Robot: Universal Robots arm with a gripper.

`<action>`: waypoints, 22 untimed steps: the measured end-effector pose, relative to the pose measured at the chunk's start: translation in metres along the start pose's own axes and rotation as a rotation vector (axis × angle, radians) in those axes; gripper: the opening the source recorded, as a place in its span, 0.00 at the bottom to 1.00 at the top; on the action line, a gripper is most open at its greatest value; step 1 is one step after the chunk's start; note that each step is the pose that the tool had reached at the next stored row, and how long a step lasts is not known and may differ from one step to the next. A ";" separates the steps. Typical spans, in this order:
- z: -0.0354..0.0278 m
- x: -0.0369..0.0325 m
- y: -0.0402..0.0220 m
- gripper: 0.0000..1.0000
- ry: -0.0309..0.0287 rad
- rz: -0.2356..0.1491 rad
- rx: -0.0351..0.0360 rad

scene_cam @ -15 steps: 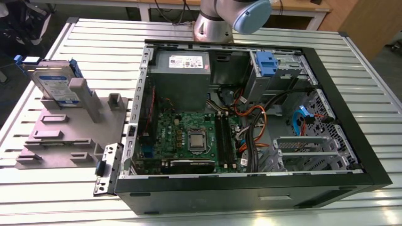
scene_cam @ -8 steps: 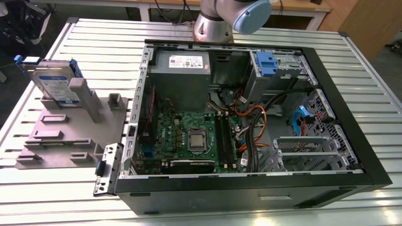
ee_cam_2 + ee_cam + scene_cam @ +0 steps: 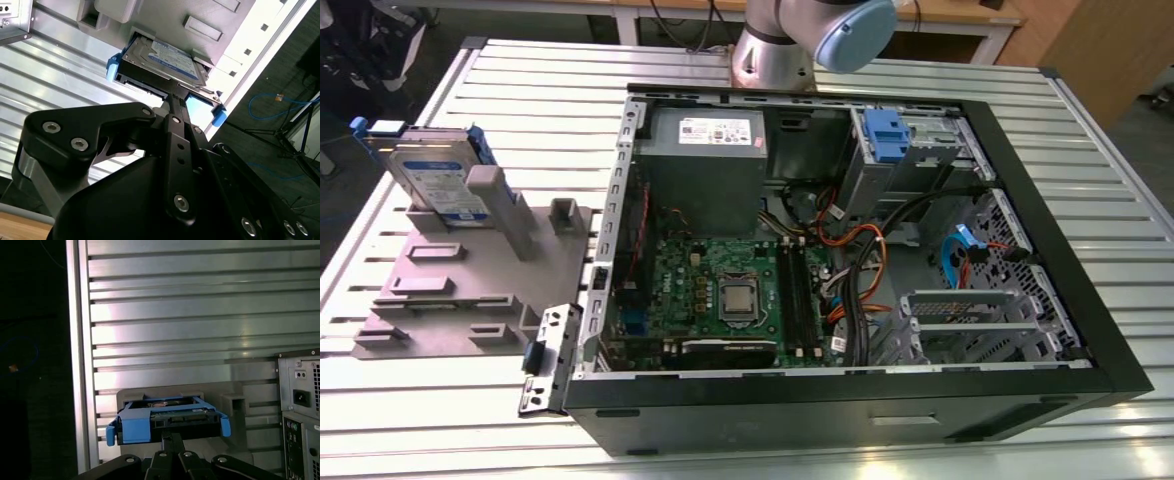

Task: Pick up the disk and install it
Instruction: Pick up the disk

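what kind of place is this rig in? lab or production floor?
Likely a robotics lab bench: open black desktop computer case on a ribbed aluminium table, silver-grey hard drive with blue rails in a grey fixture.

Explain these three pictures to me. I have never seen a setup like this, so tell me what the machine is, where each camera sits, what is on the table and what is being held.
The machine is a robot arm; part of it shows at the top of the exterior view, which is taken by a camera off the arm. On the slatted metal table lies an open computer case with its boards and cables exposed. At the exterior view's left is a grey holder, and the disk, with blue side rails, stands upright in it. The two wrist views come from cameras riding on the arm. Both look past the black end effector toward the disk. The end effector looks shut and holds nothing; the disk sits in its holder.
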State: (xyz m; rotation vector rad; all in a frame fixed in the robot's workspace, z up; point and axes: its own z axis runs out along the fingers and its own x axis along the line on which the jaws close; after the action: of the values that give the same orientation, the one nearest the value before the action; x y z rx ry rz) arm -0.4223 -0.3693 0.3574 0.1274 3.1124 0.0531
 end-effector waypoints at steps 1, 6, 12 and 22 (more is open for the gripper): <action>-0.0001 0.0000 0.0000 0.11 0.0000 0.000 0.0000; -0.0002 0.0000 0.0000 0.11 0.0002 -0.002 0.0000; -0.0001 0.0000 0.0000 0.11 0.0033 -0.088 -0.0020; 0.0006 0.0000 0.0000 0.11 0.0097 -0.270 -0.0065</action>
State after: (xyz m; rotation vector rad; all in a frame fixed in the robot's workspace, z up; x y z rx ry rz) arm -0.4223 -0.3692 0.3568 -0.2930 3.1062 0.0579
